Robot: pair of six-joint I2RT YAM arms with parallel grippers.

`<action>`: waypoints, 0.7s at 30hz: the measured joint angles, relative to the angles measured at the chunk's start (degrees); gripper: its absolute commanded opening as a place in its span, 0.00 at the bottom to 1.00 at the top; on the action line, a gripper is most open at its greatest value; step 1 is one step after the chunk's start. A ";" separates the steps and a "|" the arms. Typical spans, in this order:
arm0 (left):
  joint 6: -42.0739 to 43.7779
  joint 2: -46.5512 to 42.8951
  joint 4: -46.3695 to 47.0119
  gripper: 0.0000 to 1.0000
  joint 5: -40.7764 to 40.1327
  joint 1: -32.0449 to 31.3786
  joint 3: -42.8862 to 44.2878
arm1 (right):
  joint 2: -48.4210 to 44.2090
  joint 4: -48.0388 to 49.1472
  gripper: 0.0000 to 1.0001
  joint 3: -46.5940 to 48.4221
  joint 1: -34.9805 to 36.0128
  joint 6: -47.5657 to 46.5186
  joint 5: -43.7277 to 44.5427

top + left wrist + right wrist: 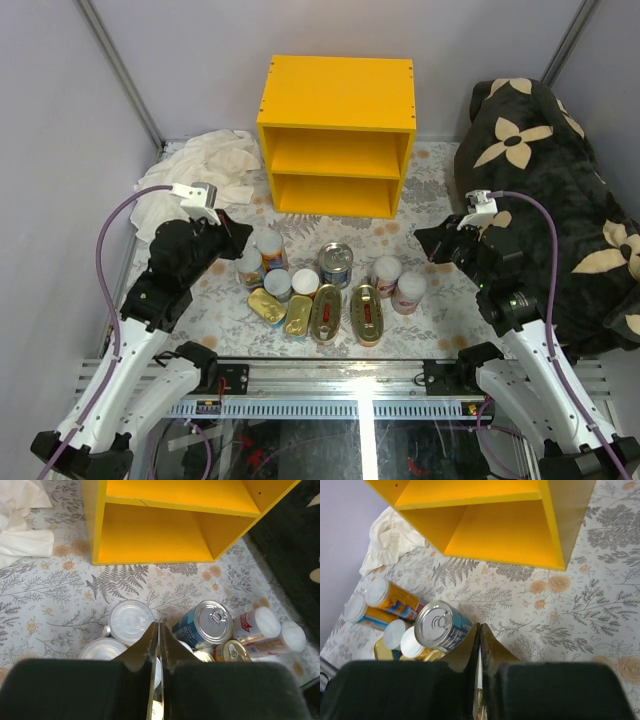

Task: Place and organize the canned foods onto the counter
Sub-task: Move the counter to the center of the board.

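Left claw (158, 627) and right claw (479, 628) pinched together, empty; oval tins (325, 312) point lengthwise toward counter (335, 95).

Yellow counter (335, 95); gold fish tins (325, 310); blue-labelled steel can (335, 266); floral-patterned floor (430, 200); black blanket (560, 220), cream flowers

Inside a robotics test cell: plain grey partition walls (60, 120) on metal posts enclose a bench (430, 180) draped in floral cloth. Twin robot arms (150, 300) are bolted to an aluminium rail (300, 385) and trail purple cables (103, 260). Staged props include a yellow shelf unit (335, 95) and tins (335, 265).
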 measured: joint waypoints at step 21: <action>0.04 15.82 22.88 1.00 -9.60 -3.26 -1.22 | -7.89 -3.04 1.00 0.48 -0.02 -0.63 -8.35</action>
